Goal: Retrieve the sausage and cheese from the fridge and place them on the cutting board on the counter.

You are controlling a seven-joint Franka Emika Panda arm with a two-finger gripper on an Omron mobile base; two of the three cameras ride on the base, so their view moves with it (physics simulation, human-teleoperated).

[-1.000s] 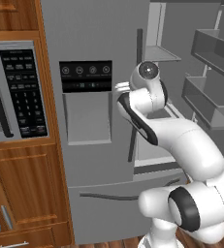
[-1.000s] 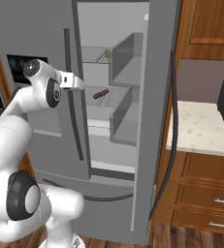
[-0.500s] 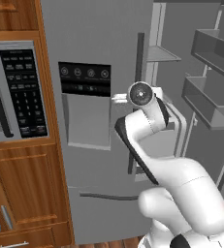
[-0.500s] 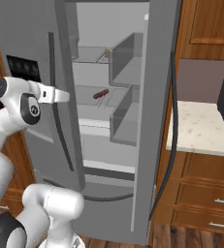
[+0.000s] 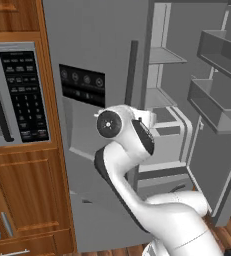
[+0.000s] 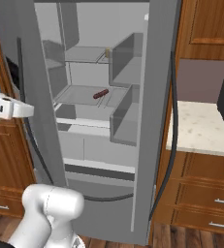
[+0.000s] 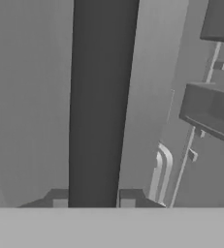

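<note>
The gripper [image 7: 93,203] jaws pinch the fridge's dark vertical bar handle [image 7: 100,101] between them, a rigid, probably slick grasping point.

Glossy white rounded arm [image 5: 137,165] segments (bulbous, smooth) with dark joint bands and caps.

Brown wooden cabinets [image 5: 24,200] are seen left of the appliance, with a black-panelled built-in microwave [image 5: 17,95] set in the wood; wood plank floor [image 6: 181,240] is shown below; drawer fronts [image 6: 208,186] with metal pulls are fitted at right; an upper wooden cupboard [image 6: 210,29] is mounted above; lighting is flat, even.
</note>
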